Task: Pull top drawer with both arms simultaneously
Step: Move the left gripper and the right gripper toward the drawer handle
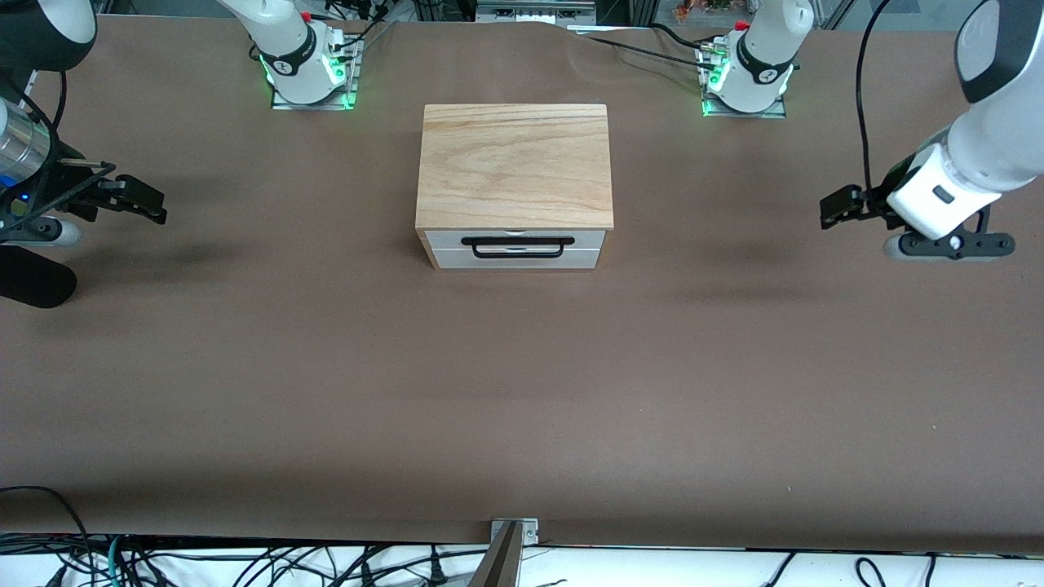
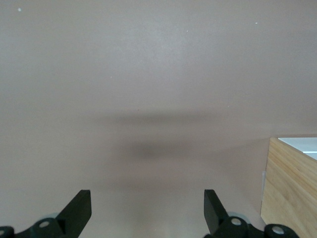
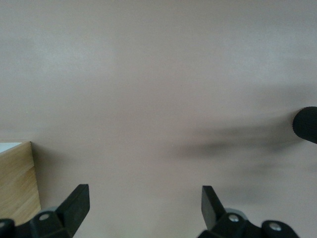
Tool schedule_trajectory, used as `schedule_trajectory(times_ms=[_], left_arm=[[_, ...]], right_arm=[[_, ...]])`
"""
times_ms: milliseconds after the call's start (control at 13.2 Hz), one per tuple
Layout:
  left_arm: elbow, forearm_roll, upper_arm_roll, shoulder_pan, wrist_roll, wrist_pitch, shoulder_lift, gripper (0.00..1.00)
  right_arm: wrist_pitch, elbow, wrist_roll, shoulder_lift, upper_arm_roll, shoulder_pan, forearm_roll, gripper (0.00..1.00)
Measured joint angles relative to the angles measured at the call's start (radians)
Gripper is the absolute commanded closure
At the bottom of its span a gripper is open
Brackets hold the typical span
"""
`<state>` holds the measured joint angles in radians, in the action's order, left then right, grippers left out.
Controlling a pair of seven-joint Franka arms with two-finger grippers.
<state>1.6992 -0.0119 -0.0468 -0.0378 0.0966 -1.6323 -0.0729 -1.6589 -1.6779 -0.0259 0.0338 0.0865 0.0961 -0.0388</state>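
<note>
A box with a light oak top board (image 1: 514, 159) stands mid-table. Its white front faces the front camera, and the top drawer (image 1: 444, 239) is shut, with a long black bar handle (image 1: 518, 254) across it. My left gripper (image 1: 833, 209) hangs open over bare table toward the left arm's end, well apart from the box. My right gripper (image 1: 155, 204) hangs open over bare table toward the right arm's end, equally far off. In the wrist views the left gripper (image 2: 147, 198) and the right gripper (image 3: 143, 198) hold nothing; a box corner (image 2: 290, 188) (image 3: 17, 178) shows in each.
Brown table cover (image 1: 522, 391) spreads all round the box. The arm bases (image 1: 310, 69) (image 1: 746, 77) stand at the table's edge farthest from the front camera. A black cylinder (image 1: 33, 281) (image 3: 307, 124) sits near the right arm's end. Cables lie below the table's near edge.
</note>
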Motion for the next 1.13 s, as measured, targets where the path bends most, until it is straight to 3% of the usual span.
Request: schedule_trajectory(times_ms=[605,831,1134], left_arm=[[0.000,-0.042,-0.004,0.000,0.001,-0.016,-0.016,0.00],[0.015,-0.214,-0.005,-0.001,0.000,-0.093,-0.066,0.00],[0.094,-0.510,-0.010,-0.009,-0.082,-0.283,-0.209,0.00]], right_arm=[[0.001,0.000,0.000,0.000,0.002,0.000,0.002,0.00],[0.003,0.000,0.000,0.000,0.001,0.000,0.003,0.00],[0.037,0.000,0.000,0.003,-0.001,0.000,0.019,0.00]])
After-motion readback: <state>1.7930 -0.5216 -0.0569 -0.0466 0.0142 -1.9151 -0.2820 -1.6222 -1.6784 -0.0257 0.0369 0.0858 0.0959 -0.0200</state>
